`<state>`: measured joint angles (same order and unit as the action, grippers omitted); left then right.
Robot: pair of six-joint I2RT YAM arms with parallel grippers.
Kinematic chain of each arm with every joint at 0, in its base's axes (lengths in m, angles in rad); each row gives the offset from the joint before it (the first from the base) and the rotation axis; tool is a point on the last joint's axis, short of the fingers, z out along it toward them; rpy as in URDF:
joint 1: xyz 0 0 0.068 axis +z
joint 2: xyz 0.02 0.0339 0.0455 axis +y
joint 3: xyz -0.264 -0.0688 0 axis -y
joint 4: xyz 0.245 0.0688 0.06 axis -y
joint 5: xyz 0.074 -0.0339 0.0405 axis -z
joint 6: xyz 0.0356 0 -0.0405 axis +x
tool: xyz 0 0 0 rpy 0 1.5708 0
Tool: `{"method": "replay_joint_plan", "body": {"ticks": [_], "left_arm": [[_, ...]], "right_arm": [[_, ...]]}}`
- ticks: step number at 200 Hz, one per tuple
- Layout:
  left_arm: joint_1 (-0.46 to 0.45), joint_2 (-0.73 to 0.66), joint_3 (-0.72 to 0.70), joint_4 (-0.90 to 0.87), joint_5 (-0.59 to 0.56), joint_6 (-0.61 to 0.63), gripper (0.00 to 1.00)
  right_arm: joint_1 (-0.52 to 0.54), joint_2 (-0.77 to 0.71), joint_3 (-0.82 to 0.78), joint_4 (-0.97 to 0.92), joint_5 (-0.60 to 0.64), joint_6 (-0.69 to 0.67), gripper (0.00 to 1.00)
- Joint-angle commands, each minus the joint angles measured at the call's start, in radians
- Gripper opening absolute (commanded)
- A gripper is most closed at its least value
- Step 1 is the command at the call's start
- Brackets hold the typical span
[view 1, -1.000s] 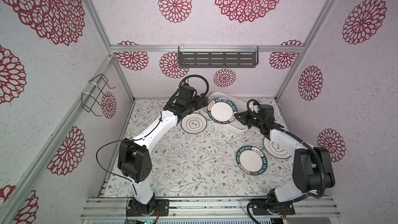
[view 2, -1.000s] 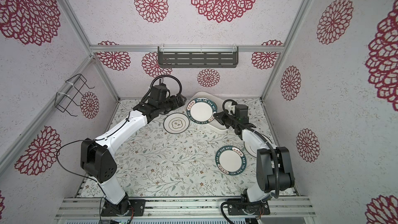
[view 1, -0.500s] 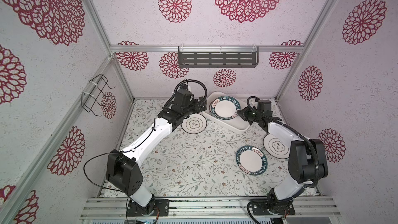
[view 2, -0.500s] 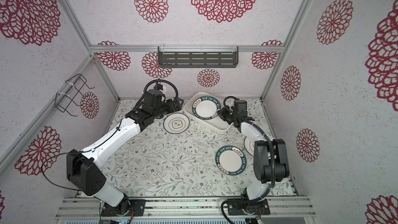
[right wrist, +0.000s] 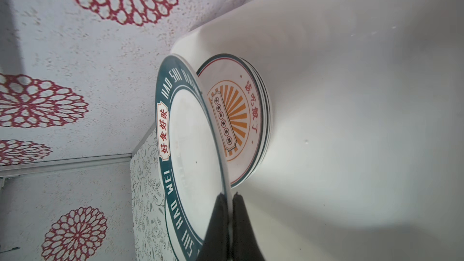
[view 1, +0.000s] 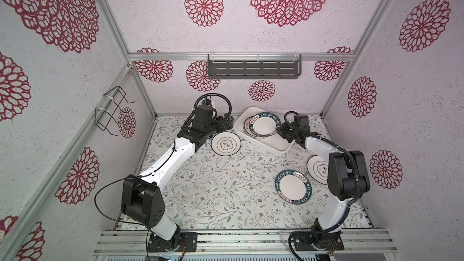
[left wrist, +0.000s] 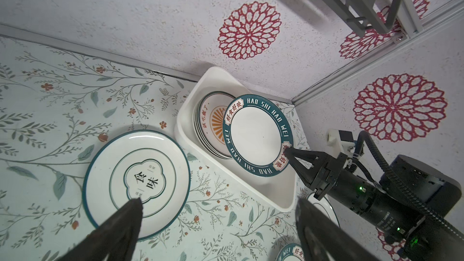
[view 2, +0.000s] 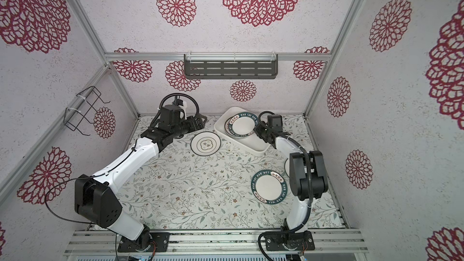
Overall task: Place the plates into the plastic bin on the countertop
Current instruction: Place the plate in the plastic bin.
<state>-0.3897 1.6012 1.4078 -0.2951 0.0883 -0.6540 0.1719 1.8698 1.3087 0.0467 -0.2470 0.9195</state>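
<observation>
Release: right gripper [right wrist: 229,197], clamped on rim of teal-lettered plate [left wrist: 256,134], should lower it flat onto sunburst stack [left wrist: 213,121] in plastic bin [left wrist: 273,192] at back edge of countertop [left wrist: 50,96] before opening (left gripper [left wrist: 218,203]: jaws apart).

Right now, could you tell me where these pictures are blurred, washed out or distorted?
Right wrist view: the bin is washed out, the right gripper dark and soft. Left wrist view: left gripper blurred, teal plate sharp. Both top views: evenly lit, wall posts splay outward.
</observation>
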Motion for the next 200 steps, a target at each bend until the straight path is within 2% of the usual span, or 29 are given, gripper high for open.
{"method": "replay_joint_plan", "body": {"ticks": [1,48,91,178,200], "left_arm": [[0.045,-0.040,-0.009,0.040,0.056,0.023,0.97],[0.141,-0.043,-0.026,0.058,0.126,0.029,0.97],[0.190,-0.028,-0.028,0.063,0.167,0.029,0.97],[0.215,-0.016,-0.039,0.069,0.188,0.009,0.97],[0.215,-0.014,-0.040,0.071,0.189,0.003,0.97]], "right_arm": [[0.028,0.034,0.086,0.051,0.039,0.030,0.00],[0.052,0.134,0.162,0.056,0.099,0.077,0.00],[0.064,0.194,0.215,0.033,0.125,0.087,0.00],[0.066,0.234,0.232,-0.013,0.156,0.084,0.00],[0.066,0.237,0.231,-0.028,0.168,0.084,0.04]]}}
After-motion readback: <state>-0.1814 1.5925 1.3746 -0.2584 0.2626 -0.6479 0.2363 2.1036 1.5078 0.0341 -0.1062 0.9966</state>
